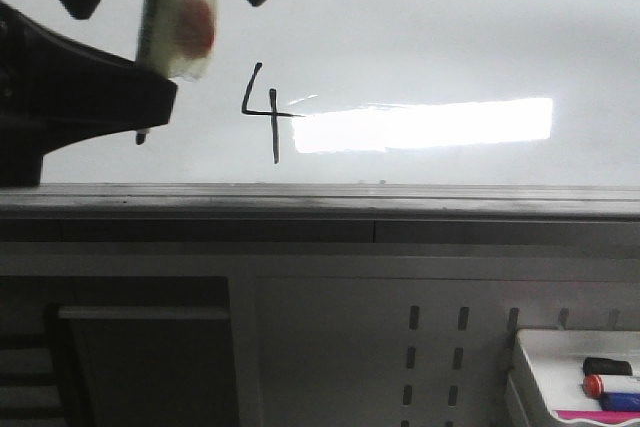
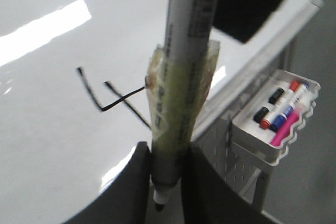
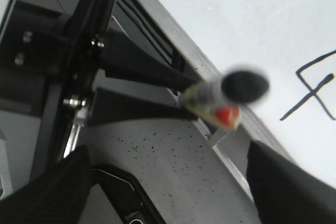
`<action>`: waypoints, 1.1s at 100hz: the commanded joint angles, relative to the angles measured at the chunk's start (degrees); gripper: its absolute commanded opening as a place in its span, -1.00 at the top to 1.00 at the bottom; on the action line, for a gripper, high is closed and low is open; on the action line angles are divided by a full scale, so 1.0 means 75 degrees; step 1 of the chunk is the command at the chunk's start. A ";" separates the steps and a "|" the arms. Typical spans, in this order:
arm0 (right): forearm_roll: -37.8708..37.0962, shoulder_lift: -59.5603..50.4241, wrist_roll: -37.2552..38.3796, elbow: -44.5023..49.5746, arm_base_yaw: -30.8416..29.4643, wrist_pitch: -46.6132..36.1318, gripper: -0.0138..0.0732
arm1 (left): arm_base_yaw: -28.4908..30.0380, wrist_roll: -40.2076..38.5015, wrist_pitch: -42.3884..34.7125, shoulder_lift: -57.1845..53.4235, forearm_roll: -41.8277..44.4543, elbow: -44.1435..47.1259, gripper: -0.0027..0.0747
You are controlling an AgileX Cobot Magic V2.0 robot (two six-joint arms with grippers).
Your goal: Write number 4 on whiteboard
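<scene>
Now, with the number 4 [image 1: 265,112] complete on the whiteboard [image 1: 450,37], the left gripper [image 2: 167,174], clamping the marker [image 2: 181,77], is already off the board, avoiding smudges.

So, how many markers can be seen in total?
5: one marker held in the left jaws, and four in the tray: black, red-capped, blue-capped, pink. More may be hidden.
</scene>
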 commanded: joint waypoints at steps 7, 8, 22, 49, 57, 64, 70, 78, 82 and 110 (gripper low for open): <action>-0.0462 -0.0564 -0.0041 -0.0248 -0.0120 -0.0283 -0.52 | -0.0012 -0.0232 0.0918 -0.0068 -0.2592 -0.0570 0.98; -0.0459 -0.0568 -0.0041 -0.0248 -0.0117 -0.0265 -0.51 | -0.0012 -0.0232 0.0994 -0.0068 -0.2633 -0.0595 0.98; -0.0479 -0.0742 -0.0041 -0.0248 -0.0124 -0.0165 -0.47 | 0.0022 -0.0232 0.2427 -0.0055 -0.2843 -0.1206 0.98; -0.0479 -0.0754 -0.0027 -0.0248 -0.0124 -0.0136 -0.47 | 0.0221 -0.0232 0.2849 0.0801 -0.3088 -0.1974 0.98; -0.0479 -0.0754 -0.0027 -0.0248 -0.0124 -0.0118 -0.47 | 0.0375 -0.0232 0.2991 0.1118 -0.3156 -0.2141 0.98; -0.0479 -0.0754 -0.0027 -0.0248 -0.0124 -0.0081 -0.47 | 0.0438 -0.0232 0.3024 0.1273 -0.3169 -0.2247 0.98; -0.0479 -0.0754 -0.0027 -0.0248 -0.0124 -0.0046 -0.47 | 0.0451 -0.0232 0.3024 0.1330 -0.3187 -0.2323 0.98; -0.0479 -0.0754 -0.0027 -0.0248 -0.0124 -0.0019 -0.47 | 0.0451 -0.0232 0.3007 0.1330 -0.3206 -0.2386 0.98; -0.0479 -0.0754 -0.0027 -0.0248 -0.0124 -0.0019 -0.47 | 0.0451 -0.0232 0.2991 0.1330 -0.3293 -0.2403 0.95; -0.0479 -0.0754 -0.0027 -0.0248 -0.0124 0.0026 -0.47 | 0.0470 -0.0232 0.2502 0.1449 -0.3934 -0.2408 0.29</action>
